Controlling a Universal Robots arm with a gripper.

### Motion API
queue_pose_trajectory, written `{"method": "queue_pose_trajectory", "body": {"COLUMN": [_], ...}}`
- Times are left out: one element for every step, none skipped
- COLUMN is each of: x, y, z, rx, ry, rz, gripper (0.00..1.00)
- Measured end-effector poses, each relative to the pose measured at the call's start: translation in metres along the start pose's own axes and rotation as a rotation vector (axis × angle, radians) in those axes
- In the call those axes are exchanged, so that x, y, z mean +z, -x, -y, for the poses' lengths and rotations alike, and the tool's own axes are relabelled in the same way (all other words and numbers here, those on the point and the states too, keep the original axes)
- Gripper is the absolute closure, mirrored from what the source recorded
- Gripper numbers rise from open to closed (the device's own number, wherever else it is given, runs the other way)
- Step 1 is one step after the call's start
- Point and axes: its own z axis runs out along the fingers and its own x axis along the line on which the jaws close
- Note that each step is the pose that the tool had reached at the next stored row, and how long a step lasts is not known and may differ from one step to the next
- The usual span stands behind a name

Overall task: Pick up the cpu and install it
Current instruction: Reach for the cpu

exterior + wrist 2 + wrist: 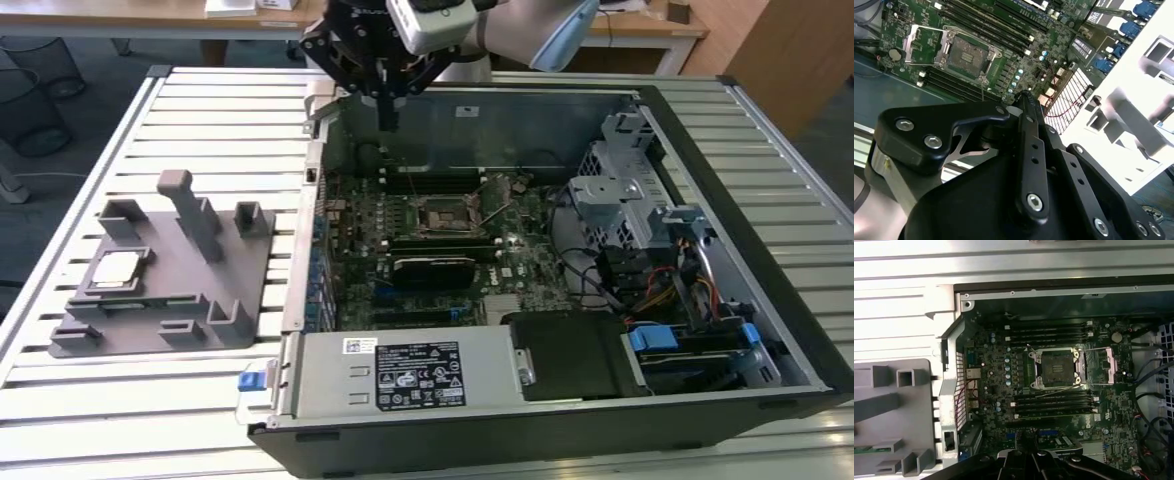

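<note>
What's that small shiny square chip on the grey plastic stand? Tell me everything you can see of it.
The cpu, a small flat square chip, has a shiny silver-grey metal-looking top with a thin darker rim. It lies flat in a raised seat on the grey plastic fixture plate, on the exterior view's left of the open computer case. Only the plate touches it.

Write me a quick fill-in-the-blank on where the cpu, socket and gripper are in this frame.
1. The cpu rests on the grey fixture plate, at the exterior view's ___.
2. The motherboard socket holds ___ chip.
3. The gripper hangs over the computer case, nearer the socket than the ___.
Missing words: left; no; cpu.
</note>
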Motion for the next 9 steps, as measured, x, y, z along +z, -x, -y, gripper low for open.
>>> {"method": "queue_pose_trajectory", "body": {"x": [0.0001,0.0001,0.0002,0.0002,0.0003,0.0003,0.0004,0.0004,0.0005], "y": [-0.0004,-0.0007,-0.0011,-0.0014,-0.0017,-0.0019,-0.0021,-0.0024,-0.0028], "z": [0.0,0.0,0.0001,0.0001,0.0001,0.0002,0.0002,0.0002,0.0002], "rx": [0.0,0.0,0.0,0.0,0.0,0.0,0.0,0.0,0.0], "ry": [0.0,0.0,0.0,0.0,0.0,0.0,0.0001,0.0,0.0], "rz": [0.0,0.0,0.0,0.0,0.0,0.0,0.0,0.0,0.0], "gripper": [0.89,0.89,0.89,0.89,0.89,0.89,0.89,0.89,0.89]}}
